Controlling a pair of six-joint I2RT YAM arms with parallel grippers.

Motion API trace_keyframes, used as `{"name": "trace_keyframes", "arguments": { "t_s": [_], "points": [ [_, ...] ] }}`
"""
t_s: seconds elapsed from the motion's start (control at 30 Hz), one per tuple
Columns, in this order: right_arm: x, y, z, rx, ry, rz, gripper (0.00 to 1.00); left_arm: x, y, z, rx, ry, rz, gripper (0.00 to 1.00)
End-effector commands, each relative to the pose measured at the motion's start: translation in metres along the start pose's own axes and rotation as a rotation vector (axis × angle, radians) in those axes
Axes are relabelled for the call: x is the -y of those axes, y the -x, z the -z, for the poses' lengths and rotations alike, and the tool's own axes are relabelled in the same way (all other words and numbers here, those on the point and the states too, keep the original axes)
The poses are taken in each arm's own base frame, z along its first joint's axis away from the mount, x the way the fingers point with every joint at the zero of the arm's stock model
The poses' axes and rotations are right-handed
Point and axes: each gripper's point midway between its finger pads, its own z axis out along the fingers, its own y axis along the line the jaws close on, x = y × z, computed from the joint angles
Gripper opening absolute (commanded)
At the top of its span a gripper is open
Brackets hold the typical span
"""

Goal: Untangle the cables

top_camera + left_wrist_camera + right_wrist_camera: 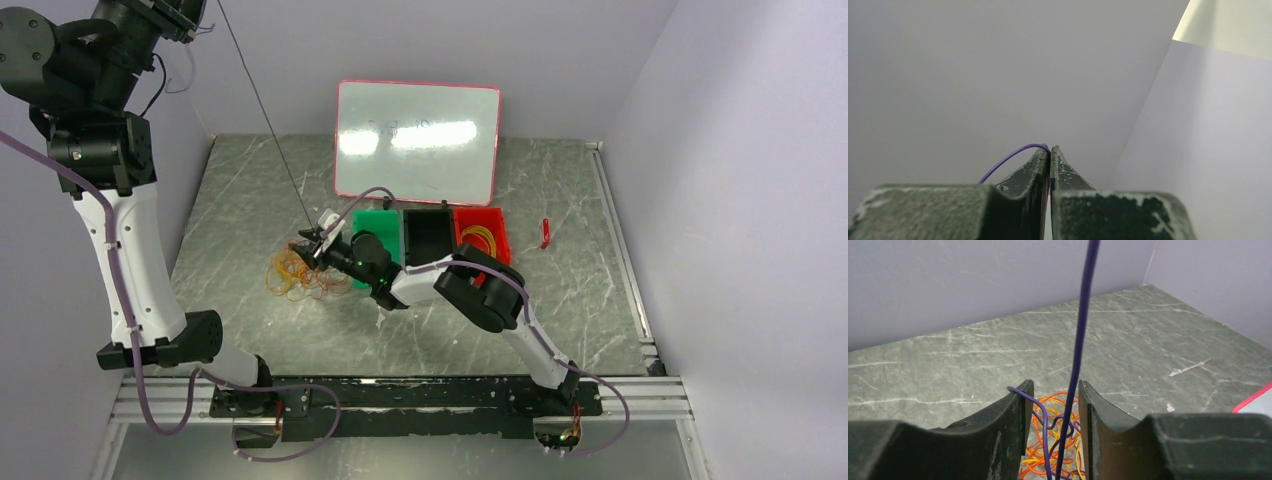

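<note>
A tangled pile of orange and yellow cables (295, 275) lies on the table left of the bins; it also shows in the right wrist view (1035, 460). A thin dark purple cable (263, 110) runs taut from the pile up to my raised left arm. My left gripper (1050, 149) is shut on this purple cable high above the table. My right gripper (312, 240) hovers low over the pile, open (1055, 385). The purple cable (1079, 340) passes between its fingers, and a loop of it hangs over the left fingertip (1025, 390).
A green bin (372, 225), a black bin (428, 215) and a red bin (497, 240) holding yellow cable loops (480, 238) stand in a row. A whiteboard (418, 140) leans at the back. A small red object (545, 232) lies right of the bins.
</note>
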Motion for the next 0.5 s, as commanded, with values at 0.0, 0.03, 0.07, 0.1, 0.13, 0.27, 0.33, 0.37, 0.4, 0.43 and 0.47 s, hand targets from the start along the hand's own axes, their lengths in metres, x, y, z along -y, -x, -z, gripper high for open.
{"name": "trace_keyframes", "arguments": {
  "t_s": [0.0,0.03,0.07,0.1,0.13,0.27,0.33,0.37,0.4,0.43,0.47],
  "points": [
    [-0.008,-0.043,0.014,-0.098,0.003,-0.013,0.45,0.029,0.062,0.007,0.209,-0.064,-0.069,0.07],
    [-0.008,-0.045,0.015,-0.103,0.003,-0.013,0.47,0.028,0.064,0.007,0.216,-0.065,-0.071,0.07],
    [-0.009,-0.046,0.016,-0.105,0.002,-0.013,0.5,0.029,0.067,0.007,0.222,-0.067,-0.074,0.07],
    [-0.009,-0.046,0.018,-0.104,0.0,-0.012,0.52,0.029,0.067,0.007,0.224,-0.068,-0.077,0.07],
    [-0.009,-0.043,0.018,-0.099,-0.001,-0.007,0.55,0.029,0.067,0.007,0.223,-0.066,-0.08,0.07],
    [-0.006,-0.012,0.018,-0.051,-0.013,0.02,0.61,0.022,0.055,0.013,0.189,-0.042,-0.086,0.07],
    [-0.002,0.012,0.015,-0.014,-0.022,0.047,0.63,0.018,0.045,0.018,0.169,-0.024,-0.086,0.07],
    [0.0,0.024,0.014,0.002,-0.027,0.061,0.64,0.017,0.042,0.021,0.164,-0.014,-0.088,0.07],
    [0.001,0.037,0.013,0.021,-0.03,0.074,0.66,0.015,0.038,0.024,0.155,-0.002,-0.09,0.07],
    [0.002,0.048,0.013,0.04,-0.033,0.083,0.67,0.014,0.035,0.027,0.149,0.008,-0.096,0.07],
    [0.003,0.059,0.013,0.059,-0.037,0.09,0.69,0.013,0.033,0.03,0.141,0.02,-0.1,0.07]
  ]
}}
